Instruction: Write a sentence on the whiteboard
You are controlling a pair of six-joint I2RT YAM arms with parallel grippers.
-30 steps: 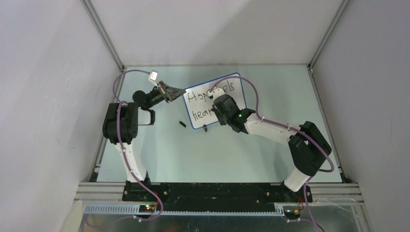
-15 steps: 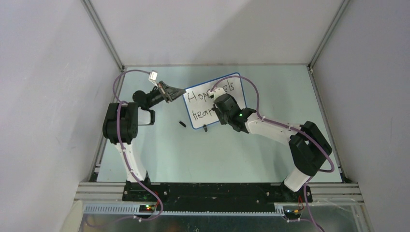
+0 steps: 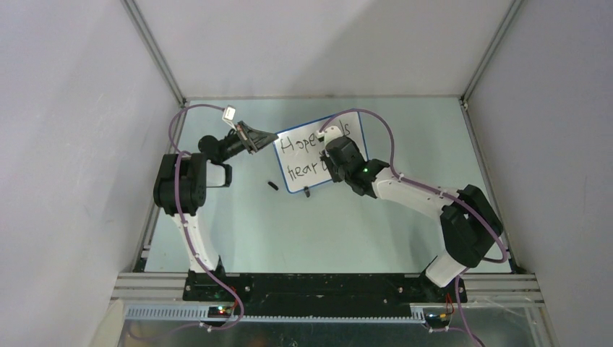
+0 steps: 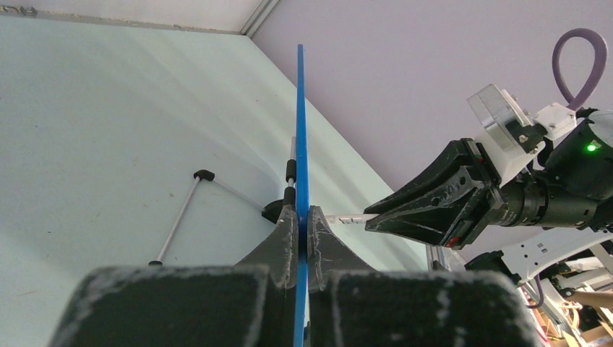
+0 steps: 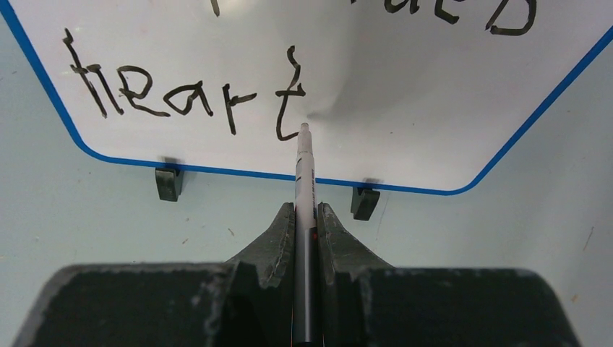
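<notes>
The right gripper (image 5: 305, 211) and its marker (image 5: 304, 170) have slid toward the whiteboard's (image 3: 283, 159) right edge along the lower line of the sentence (image 3: 301, 171). This uncovers the "e" of "Hope". The right arm's elbow (image 3: 468, 225) has swung rightward. Its cable (image 3: 390, 144) now arches wider over the board's top right corner.

The marker (image 5: 303, 170) before the whiteboard (image 5: 434, 94)

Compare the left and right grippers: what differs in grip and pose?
Left gripper is shut on the whiteboard's blue edge; right gripper is shut on the marker. Left gripper sits at the board's side edge; right gripper faces the written side, marker tip at the sentence's "t". Both grip something.
</notes>
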